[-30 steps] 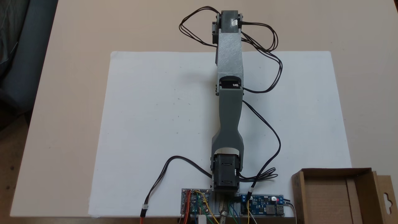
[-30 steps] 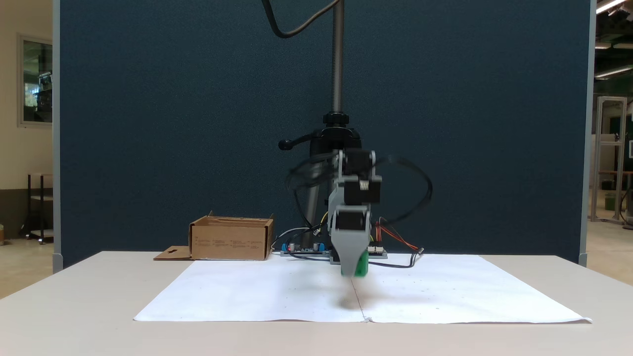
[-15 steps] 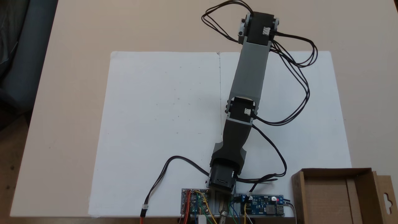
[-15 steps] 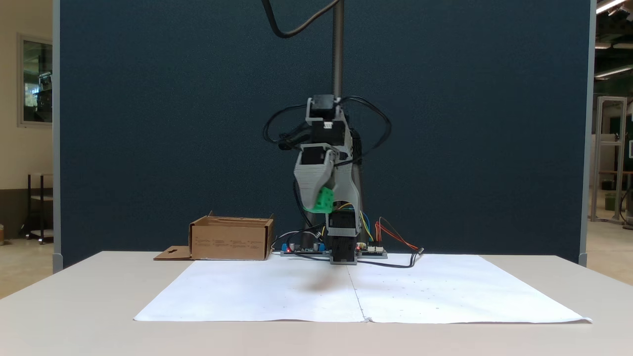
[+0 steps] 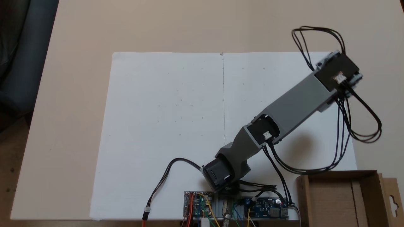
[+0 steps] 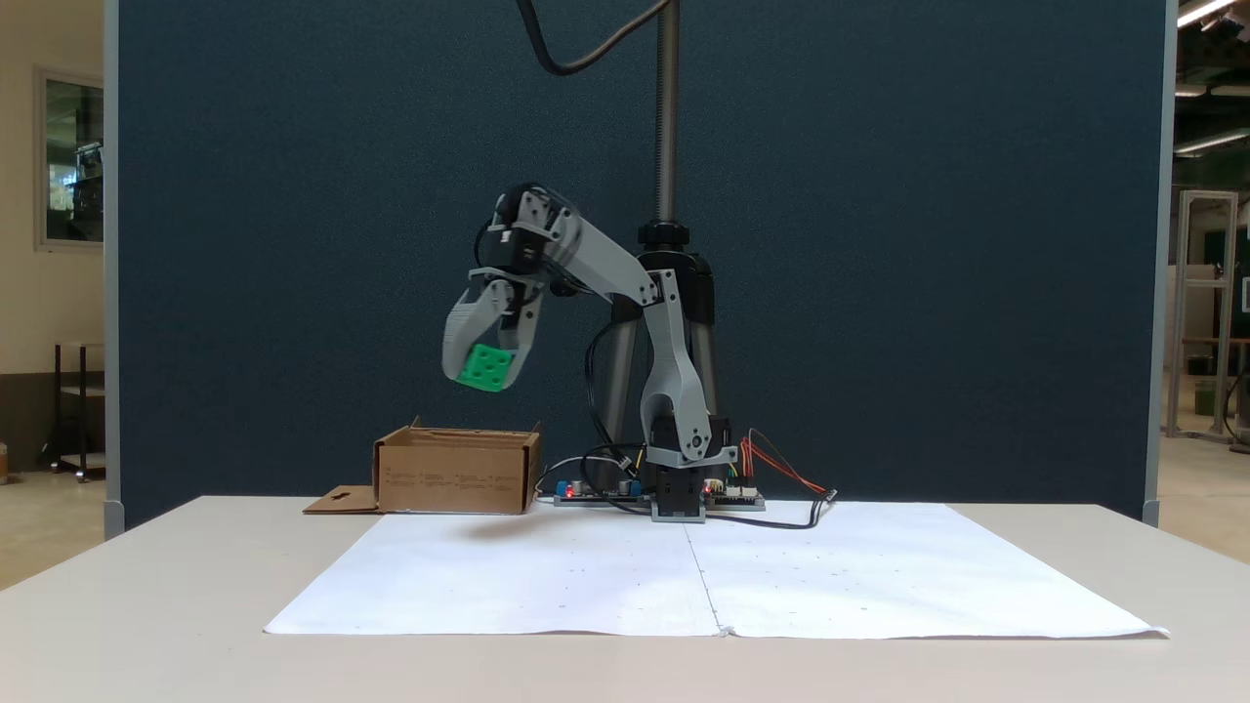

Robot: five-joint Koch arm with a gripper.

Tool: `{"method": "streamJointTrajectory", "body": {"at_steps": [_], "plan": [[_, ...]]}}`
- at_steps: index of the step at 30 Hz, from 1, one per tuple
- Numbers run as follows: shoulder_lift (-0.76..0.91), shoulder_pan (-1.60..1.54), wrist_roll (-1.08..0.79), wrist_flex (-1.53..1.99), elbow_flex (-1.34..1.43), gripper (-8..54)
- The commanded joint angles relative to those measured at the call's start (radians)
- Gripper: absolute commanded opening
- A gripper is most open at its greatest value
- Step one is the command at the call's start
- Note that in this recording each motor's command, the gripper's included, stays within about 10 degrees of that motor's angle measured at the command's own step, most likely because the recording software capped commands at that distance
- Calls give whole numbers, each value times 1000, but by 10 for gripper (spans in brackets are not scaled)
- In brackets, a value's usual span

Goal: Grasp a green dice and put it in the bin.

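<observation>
Now your gripper (image 6: 485, 376) is squeezed tight on the green dice (image 6: 486, 368), holding it up in the air. Look at the bin (image 6: 457, 472) in a fixed view: the dice hangs higher than it, but not yet over its open top. From above, the arm's tip (image 5: 337, 71) sits far up the table from the bin (image 5: 303, 192), so I think you need to swing toward the bin before letting go.

White paper (image 5: 164, 110), beige table (image 5: 79, 63).
</observation>
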Motion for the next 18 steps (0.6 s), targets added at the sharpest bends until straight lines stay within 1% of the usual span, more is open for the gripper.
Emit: {"method": "streamJointTrajectory", "body": {"at_steps": [1, 6, 18], "plan": [[43, 100, -127, 49, -23, 122], [26, 291, -167, -71, -23, 122], [-14, 611, -322, -175, -23, 122]]}}
